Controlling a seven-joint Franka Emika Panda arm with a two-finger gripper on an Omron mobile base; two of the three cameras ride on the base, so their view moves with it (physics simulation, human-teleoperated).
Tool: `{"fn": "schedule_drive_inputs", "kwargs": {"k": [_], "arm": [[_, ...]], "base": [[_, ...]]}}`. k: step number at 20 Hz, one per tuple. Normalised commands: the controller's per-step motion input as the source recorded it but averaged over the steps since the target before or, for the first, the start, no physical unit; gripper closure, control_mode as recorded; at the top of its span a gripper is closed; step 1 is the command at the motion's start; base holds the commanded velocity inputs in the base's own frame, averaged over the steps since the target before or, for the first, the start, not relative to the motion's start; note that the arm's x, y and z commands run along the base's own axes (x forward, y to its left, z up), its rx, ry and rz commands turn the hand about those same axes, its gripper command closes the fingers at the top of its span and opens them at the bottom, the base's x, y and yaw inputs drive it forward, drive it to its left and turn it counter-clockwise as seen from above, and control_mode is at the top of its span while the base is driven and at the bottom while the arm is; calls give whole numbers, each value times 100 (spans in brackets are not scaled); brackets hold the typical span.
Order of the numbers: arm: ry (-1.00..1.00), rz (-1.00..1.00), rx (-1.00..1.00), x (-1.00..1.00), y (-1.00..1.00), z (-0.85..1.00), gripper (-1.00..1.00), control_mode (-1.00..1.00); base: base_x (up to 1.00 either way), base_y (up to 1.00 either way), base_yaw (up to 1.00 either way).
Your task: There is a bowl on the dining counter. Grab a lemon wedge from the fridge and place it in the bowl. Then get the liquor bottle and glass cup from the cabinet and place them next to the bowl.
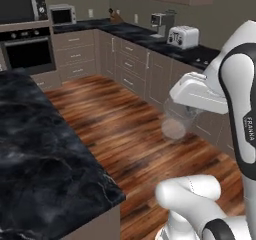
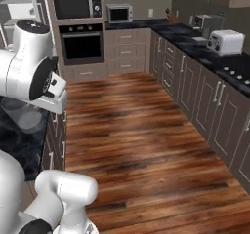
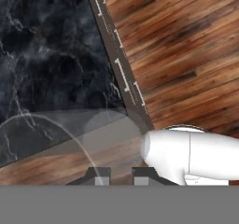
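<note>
Hand view shows the claw (image 3: 121, 175) pinching the glass cup (image 3: 70, 139) beside the dining counter (image 3: 51, 55).

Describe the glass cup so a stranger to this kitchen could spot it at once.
Find the white robot arm above the wooden floor. The glass cup hangs from its gripper, beside the dining counter. It is a short, see-through greyish tumbler, unlike the solid toaster on the far worktop.
</note>
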Motion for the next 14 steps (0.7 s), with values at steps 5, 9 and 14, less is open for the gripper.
{"fn": "schedule_drive_inputs", "kwargs": {"k": [5,9,14], "arm": [[0,0,0,0,0,0,100,100],[0,0,0,0,0,0,100,100],[0,0,0,0,0,0,100,100]], "base": [[-64,98,56],[-86,63,52],[-100,-9,27]]}}
